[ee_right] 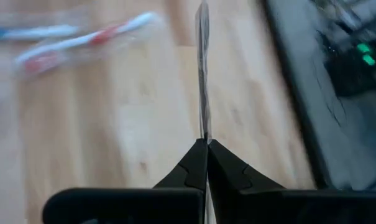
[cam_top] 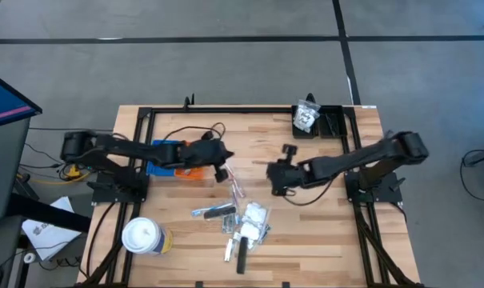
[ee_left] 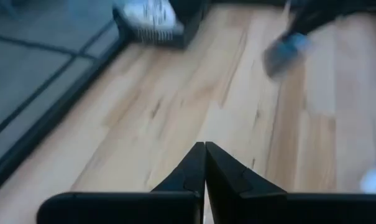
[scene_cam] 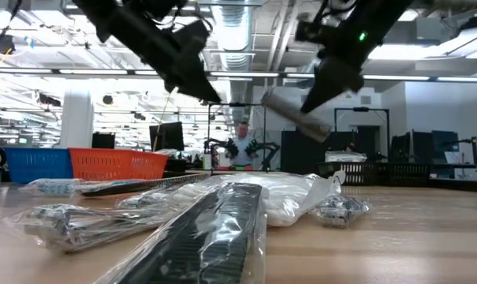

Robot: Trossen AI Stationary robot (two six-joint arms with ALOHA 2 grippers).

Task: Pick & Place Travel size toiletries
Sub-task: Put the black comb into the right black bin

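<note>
The toiletries lie in a heap point(cam_top: 243, 226) near the table's near edge: crinkly clear packets point(scene_cam: 270, 193), a dark flat stick point(scene_cam: 199, 237) and thin toothbrush sticks point(ee_right: 82, 38). One thin wrapped stick point(cam_top: 238, 186) lies apart, just below my left gripper point(cam_top: 224, 170). That gripper hovers shut above mid-table with nothing between its fingers point(ee_left: 204, 149). My right gripper point(cam_top: 271, 172) hangs in the air to its right, shut on a flat grey stick point(scene_cam: 296, 113). One packet point(cam_top: 306, 118) sits in the black tray. My right gripper pinches the flat grey stick between its two fingers at one end point(ee_right: 204, 134). The stick shows edge-on and runs straight out ahead of the fingertips point(ee_right: 203, 68). It is lifted clear of the table and slants up and to the left from the fingers in the low view.
A black tray point(cam_top: 331, 122) sits at the table's far right corner. Blue and orange ribbed trays point(cam_top: 178, 156) lie under my left arm. A white lidded cup point(cam_top: 142, 236) stands at the near left. A person point(scene_cam: 242, 142) stands far behind the table. Bare wood lies between the grippers and the tray.
</note>
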